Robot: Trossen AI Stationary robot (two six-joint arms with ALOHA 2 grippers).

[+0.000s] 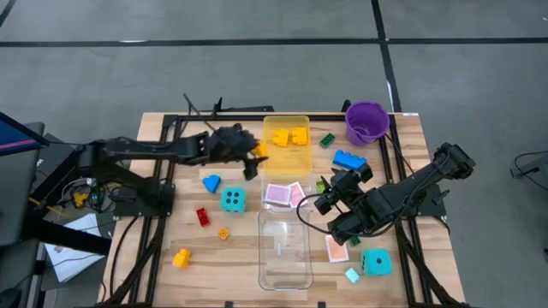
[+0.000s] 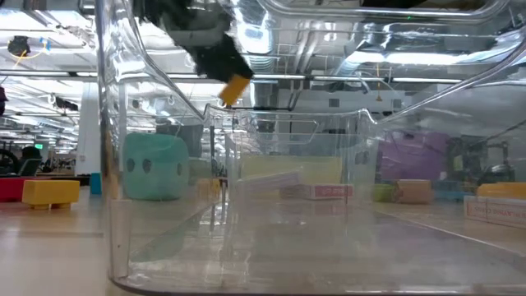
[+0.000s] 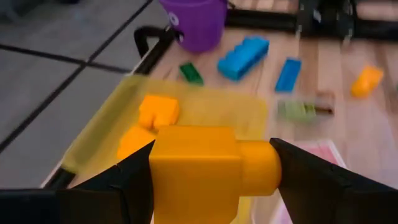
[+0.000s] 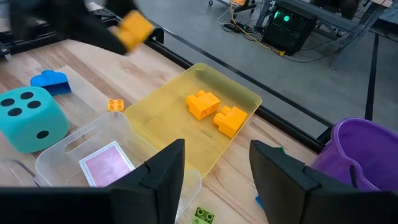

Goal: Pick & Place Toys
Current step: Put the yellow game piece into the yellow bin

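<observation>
My left gripper (image 1: 254, 159) is shut on a yellow-orange brick (image 3: 194, 173) and hangs over the table just left of the yellow-tinted tray (image 1: 276, 158). Two more yellow-orange bricks (image 1: 289, 136) lie in that tray. My right gripper (image 4: 214, 171) stands open with nothing between its fingers, just right of the pink-backed cards (image 1: 282, 194) in a clear tray. Loose on the wood lie a cyan die (image 1: 232, 200), a blue piece (image 1: 211, 182), a red brick (image 1: 202, 216) and a yellow brick (image 1: 181, 257). A second cyan die (image 1: 375, 262) sits at the near right. My left gripper pinches the yellow-orange brick between its two fingers. One finger lies on the brick's flat side (image 3: 154, 171), the other on its round stud end (image 3: 268, 165). The fingers slant downward from the table's left. The brick is lifted clear of the table (image 2: 236, 89).
A purple bucket (image 1: 366, 122) stands at the far right corner, with a green brick (image 1: 327, 139) and a blue brick (image 1: 348, 160) beside it. An empty clear tray (image 1: 284, 248) sits at the near middle. A card (image 1: 336, 248) lies under my right arm.
</observation>
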